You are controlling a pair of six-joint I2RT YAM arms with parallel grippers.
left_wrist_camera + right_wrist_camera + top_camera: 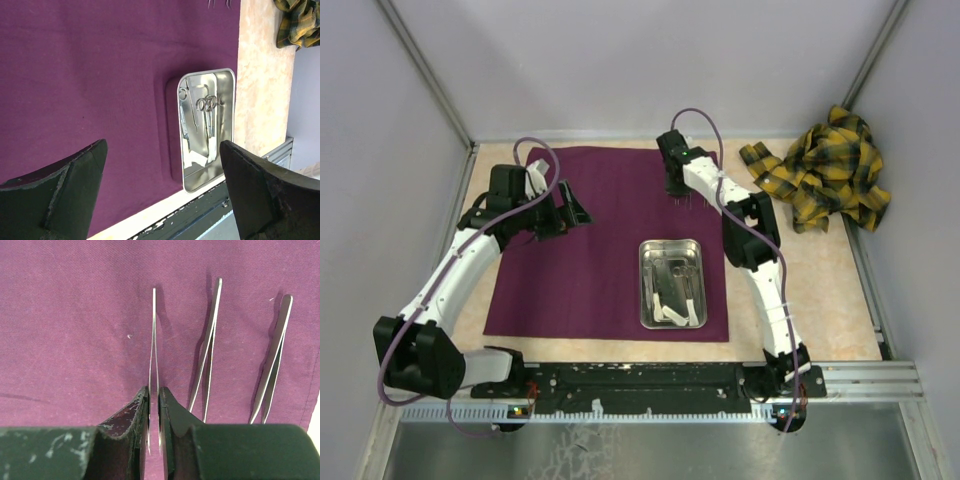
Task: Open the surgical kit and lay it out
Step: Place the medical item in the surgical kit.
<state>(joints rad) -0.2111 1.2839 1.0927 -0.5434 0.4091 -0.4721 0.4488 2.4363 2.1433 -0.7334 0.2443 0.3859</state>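
Right tool (154, 393) around thin steel forceps (153, 340)

The left arm (460, 268) and right arm (770, 300) are wearing smooth white shells broken up by chunky black joint housings. A thin purple cable (536, 146) is trailing along each arm, and a small green light (685, 153) is glowing on the right wrist. The left gripper (162, 145) is showing broad, wedge-shaped black fingers (65, 190) with worn greyish edges, while the right gripper (153, 390) is showing dark fingers (125, 422) flecked with pale scuffs and tinged reddish on their inner faces.
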